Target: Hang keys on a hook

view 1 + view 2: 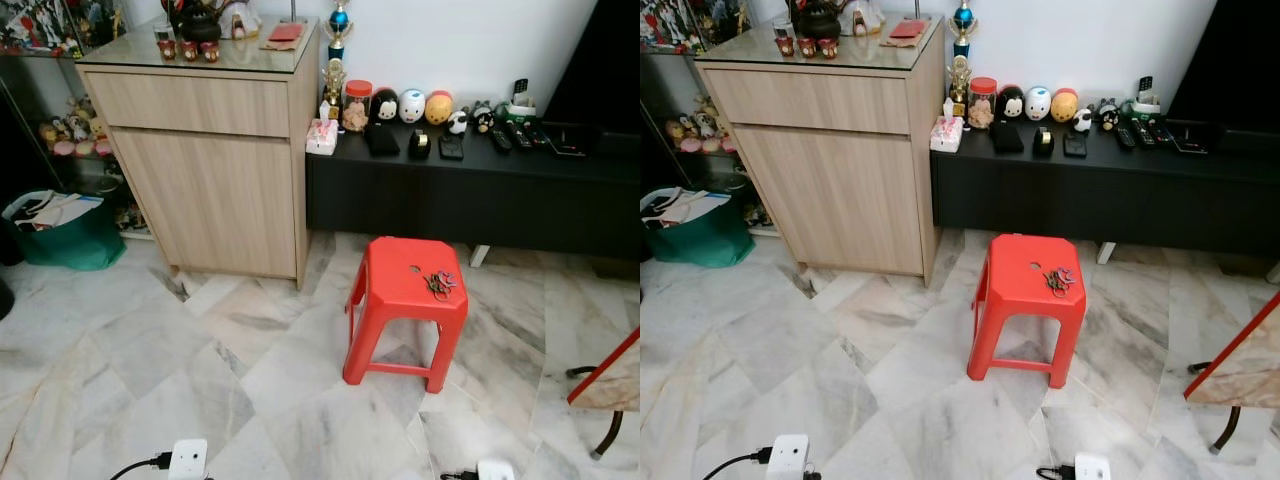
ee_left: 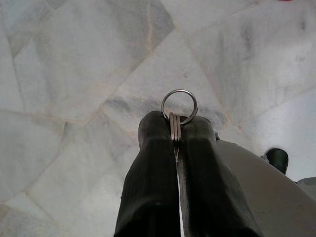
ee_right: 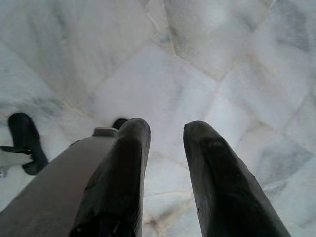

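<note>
In the left wrist view my left gripper (image 2: pixel 175 119) is shut on a set of keys, and their silver key ring (image 2: pixel 179 91) sticks out past the fingertips over the marble floor. My right gripper (image 3: pixel 165 129) is open with nothing between its fingers, also pointing down at the floor. Ahead stands a red plastic stool (image 1: pixel 400 272) with a small tangled bunch of coloured items (image 1: pixel 439 284) near its right edge; I cannot tell what they are.
A tall wooden cabinet (image 1: pixel 215 180) stands ahead on the left, and a low black console (image 1: pixel 480 195) with jars and remotes runs to its right. A green bag (image 1: pixel 60 238) sits far left. White parts of my own arms show close by. A table corner (image 1: pixel 610 375) juts in at right.
</note>
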Robot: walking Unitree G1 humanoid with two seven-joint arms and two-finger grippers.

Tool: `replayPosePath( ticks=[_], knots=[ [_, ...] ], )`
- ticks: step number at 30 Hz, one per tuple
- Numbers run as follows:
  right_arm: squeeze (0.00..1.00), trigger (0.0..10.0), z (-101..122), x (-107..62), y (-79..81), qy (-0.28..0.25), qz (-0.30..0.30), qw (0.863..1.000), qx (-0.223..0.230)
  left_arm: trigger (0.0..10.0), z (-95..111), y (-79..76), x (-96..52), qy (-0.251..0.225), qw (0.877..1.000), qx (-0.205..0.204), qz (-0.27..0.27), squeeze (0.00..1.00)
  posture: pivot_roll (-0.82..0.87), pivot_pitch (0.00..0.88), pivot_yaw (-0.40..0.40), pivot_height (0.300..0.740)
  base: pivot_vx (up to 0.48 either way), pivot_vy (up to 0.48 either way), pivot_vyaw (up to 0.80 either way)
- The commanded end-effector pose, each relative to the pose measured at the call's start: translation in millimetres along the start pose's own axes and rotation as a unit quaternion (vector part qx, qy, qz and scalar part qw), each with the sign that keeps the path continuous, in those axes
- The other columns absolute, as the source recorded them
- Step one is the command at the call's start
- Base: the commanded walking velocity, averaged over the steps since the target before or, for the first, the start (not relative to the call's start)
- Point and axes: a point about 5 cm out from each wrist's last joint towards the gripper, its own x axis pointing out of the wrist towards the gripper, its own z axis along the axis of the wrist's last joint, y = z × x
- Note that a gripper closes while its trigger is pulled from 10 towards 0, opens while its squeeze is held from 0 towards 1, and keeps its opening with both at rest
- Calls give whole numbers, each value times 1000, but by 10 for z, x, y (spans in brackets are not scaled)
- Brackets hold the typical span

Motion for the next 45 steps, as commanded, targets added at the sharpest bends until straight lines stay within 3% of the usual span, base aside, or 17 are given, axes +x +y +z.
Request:
replayPosePath(
  ticks=[1, 12, 16, 21, 26, 34, 45],
  knots=[
    [0, 10000, 107, 8, 17, -17, 13, 1000, -5, 10000, -59, -3, -10, 14, 1000, 4, -2, 0, 19, 0, -55, 722, 0, 0, 0],
    [0, 10000, 159, 16, 89, -30, 19, 999, 9, 10000, -51, 6, -10, 11, 1000, 11, -3, 0, 18, 0, -56, 722, 0, -192, 0],
    [0, 10000, 164, 16, 96, -34, 17, 999, 18, 10000, -5, 92, -19, -14, 1000, 11, -6, 0, 7, 0, -53, 722, 0, -368, 0],
    [0, 10000, 173, 15, 77, -36, 15, 999, 22, 10000, 31, 78, -16, -23, 1000, 14, -8, 0, 1, 0, -49, 722, 0, -350, 0],
    [0, 10000, 125, 5, -20, -29, 7, 999, 28, 10000, -170, 144, -54, 18, 1000, 17, 1, 0, -2, 0, -50, 722, 0, -277, 0],
    [0, 10000, 133, 7, -13, -29, 7, 999, 27, 10000, -201, 239, -66, 31, 999, 14, 3, 0, -3, 0, -50, 722, 0, -279, 0],
    [0, 10000, 94, 4, -20, -21, 9, 1000, 20, 10000, -108, 196, -41, 14, 1000, 20, -3, 0, -2, 0, -51, 722, 0, -279, 0]
  ],
)
